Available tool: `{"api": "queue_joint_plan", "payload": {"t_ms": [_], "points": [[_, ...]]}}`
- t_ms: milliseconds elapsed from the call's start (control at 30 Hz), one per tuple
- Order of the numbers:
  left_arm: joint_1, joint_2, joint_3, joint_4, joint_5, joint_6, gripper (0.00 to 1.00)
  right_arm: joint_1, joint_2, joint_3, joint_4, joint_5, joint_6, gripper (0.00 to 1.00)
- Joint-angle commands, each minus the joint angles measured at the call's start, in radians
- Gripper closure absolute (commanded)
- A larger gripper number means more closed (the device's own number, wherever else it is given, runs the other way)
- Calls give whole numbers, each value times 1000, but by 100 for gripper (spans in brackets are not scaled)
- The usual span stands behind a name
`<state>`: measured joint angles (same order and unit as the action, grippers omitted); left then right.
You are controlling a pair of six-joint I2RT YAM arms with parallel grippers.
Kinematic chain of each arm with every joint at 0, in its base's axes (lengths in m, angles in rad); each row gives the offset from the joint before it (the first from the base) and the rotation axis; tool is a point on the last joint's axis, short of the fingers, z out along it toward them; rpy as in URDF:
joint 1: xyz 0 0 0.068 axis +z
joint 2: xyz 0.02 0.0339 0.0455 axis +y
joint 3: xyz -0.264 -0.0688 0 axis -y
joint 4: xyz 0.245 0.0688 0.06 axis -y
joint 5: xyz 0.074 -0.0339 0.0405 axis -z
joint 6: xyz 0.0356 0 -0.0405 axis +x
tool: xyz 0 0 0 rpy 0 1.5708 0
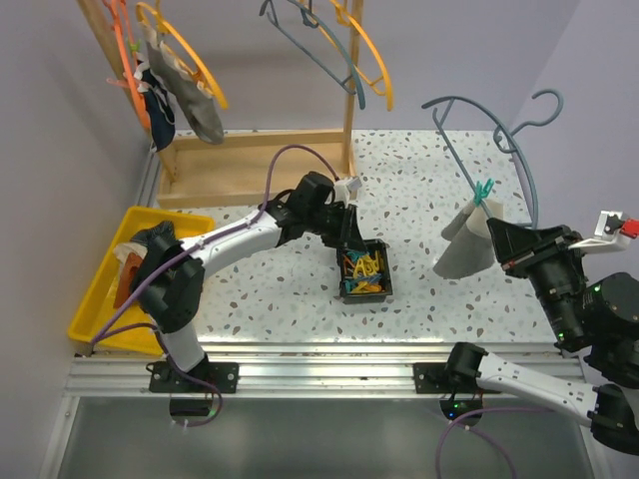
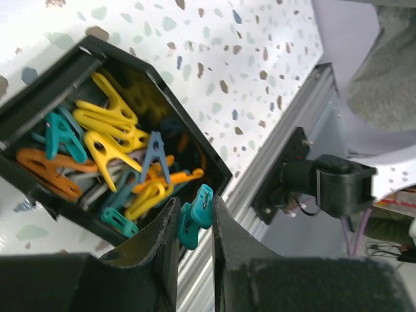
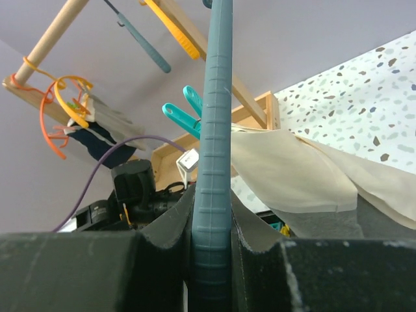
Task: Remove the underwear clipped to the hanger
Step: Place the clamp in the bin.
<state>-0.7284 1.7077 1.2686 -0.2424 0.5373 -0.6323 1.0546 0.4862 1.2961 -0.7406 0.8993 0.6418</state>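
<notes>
**Laundry job about half done:** dark and rust-brown cloth [image 1: 127, 279] already lies in the yellow tray [image 1: 92, 289] at the left edge of the counter [image 1: 419, 180], partly hidden behind the left arm. Over the right side, a pale grey brief [image 1: 464, 249] hangs limp from the blue-grey hanger [image 1: 519, 160], not yet freed. It looks pinned by a single teal hanger clip [image 1: 484, 190].

The left arm stretches from its near-left base toward the centre. The left end effector [image 2: 195, 216] is closed on a loose teal clip [image 2: 195, 224] at the far rim of the black box [image 1: 387, 269], which is heaped with yellow, orange and blue clips. By the look of it, that clip is about to be dropped in, though whether it hangs squarely over the opening cannot be told.

The right arm is folded up at the near right, its wrist facing left. The right end effector [image 3: 212, 218] is clamped on the hanger's bar and holds the hanger raised above the counter.

More remains at the far left. Grey and navy briefs [image 1: 190, 100] are clipped to orange hangers on the wooden rack [image 1: 250, 165]. On this evidence, what is left is the one clip on the held hanger, and then the garments on the rack.
</notes>
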Motion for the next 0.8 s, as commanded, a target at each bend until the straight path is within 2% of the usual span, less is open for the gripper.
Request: {"api": "queue_joint_plan", "payload": {"t_ms": [0, 33, 100, 133, 167, 200, 400, 500, 567, 767], "points": [[-28, 62, 109, -15, -77, 72, 78, 4, -15, 25, -8, 41, -2, 100], [-38, 88, 142, -26, -92, 80, 54, 2, -15, 25, -6, 41, -5, 100], [-48, 104, 170, -66, -149, 83, 36, 2, -17, 31, -6, 41, -10, 100], [-51, 104, 185, -77, -170, 80, 17, 4, -15, 32, -6, 43, -14, 100], [-52, 98, 186, -83, -190, 79, 6, 2, -15, 37, -6, 43, -19, 100], [-52, 89, 184, -89, -235, 77, 0, 4, -15, 38, -3, 43, -22, 100], [-51, -49, 178, -132, -390, 40, 0, 2, -3, 32, -12, 44, -31, 100], [-51, -127, 183, -114, -408, -18, 0, 2, 5, 20, -49, 53, -8, 100], [-51, -148, 207, -103, -399, -58, 0, 2, -3, -4, -54, 56, 5, 100], [-54, -94, 327, -71, -212, -187, 0, 2, 20, -104, -68, 41, 56, 100]]}}
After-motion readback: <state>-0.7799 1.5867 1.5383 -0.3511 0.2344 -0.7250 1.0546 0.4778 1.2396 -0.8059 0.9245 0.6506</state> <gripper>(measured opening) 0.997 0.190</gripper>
